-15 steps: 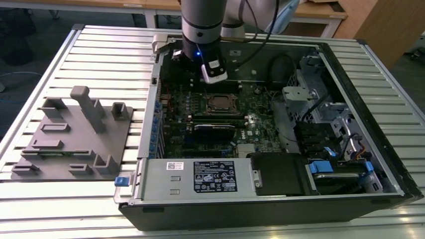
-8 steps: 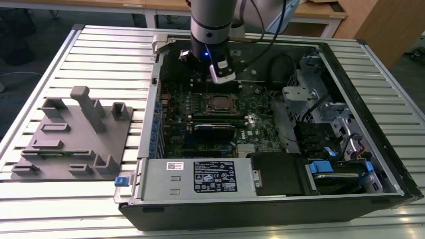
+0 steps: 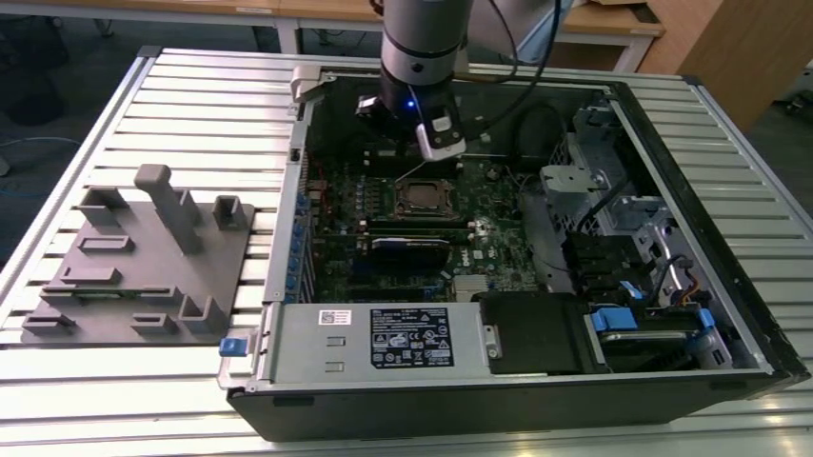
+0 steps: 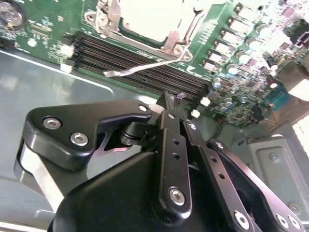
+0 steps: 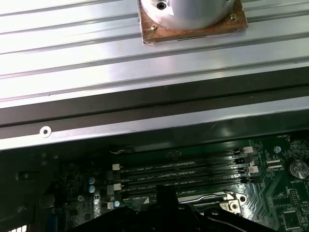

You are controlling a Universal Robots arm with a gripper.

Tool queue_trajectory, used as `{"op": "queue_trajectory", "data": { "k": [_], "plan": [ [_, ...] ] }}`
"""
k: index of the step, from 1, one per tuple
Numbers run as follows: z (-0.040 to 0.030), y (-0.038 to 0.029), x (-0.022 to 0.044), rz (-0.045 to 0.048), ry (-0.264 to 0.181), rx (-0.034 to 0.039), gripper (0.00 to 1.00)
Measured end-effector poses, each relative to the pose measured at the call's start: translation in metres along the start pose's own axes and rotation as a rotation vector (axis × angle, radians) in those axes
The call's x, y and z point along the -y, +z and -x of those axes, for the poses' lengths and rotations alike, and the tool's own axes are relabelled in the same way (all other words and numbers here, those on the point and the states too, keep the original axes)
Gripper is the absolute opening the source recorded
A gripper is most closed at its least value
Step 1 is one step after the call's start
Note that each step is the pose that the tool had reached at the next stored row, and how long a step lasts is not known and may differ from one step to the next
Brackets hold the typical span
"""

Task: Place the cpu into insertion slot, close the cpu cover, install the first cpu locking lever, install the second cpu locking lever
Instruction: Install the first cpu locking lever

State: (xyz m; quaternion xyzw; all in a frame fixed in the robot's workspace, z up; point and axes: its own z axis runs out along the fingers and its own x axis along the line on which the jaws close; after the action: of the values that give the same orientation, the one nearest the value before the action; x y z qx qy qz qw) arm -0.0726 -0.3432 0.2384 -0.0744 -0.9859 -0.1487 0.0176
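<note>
On the exterior view's left, a grey fixture [image 3: 140, 257] lies on the slatted tabletop [image 3: 190, 86], well apart from the hand [image 3: 440, 150]. The hand hangs inside the open computer case [image 3: 711, 190] and, in the second wrist view, is clenched on nothing. Just beyond the hand the cpu [image 4: 149, 17] sits in the insertion slot [image 3: 402, 198] with the cpu cover [image 4: 179, 38] lying over it, a thin locking lever [image 4: 140, 67] juts free above the memory slots [image 4: 145, 79] between hand and socket, and farther to the exterior view's right stands a silver metal cage [image 3: 578, 181].

Black memory slots [image 5: 178, 171] on green motherboard [image 5: 285, 203]
</note>
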Motion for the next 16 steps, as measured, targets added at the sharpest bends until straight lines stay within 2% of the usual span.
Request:
{"op": "queue_trajectory", "data": {
  "k": [8,16],
  "plan": [
    [0.0061,0.0003,-0.0008,0.0000,0.000,0.0000,0.10],
    [0.0089,0.0006,-0.0012,0.0001,0.000,0.0000,0.10]
  ]
}}
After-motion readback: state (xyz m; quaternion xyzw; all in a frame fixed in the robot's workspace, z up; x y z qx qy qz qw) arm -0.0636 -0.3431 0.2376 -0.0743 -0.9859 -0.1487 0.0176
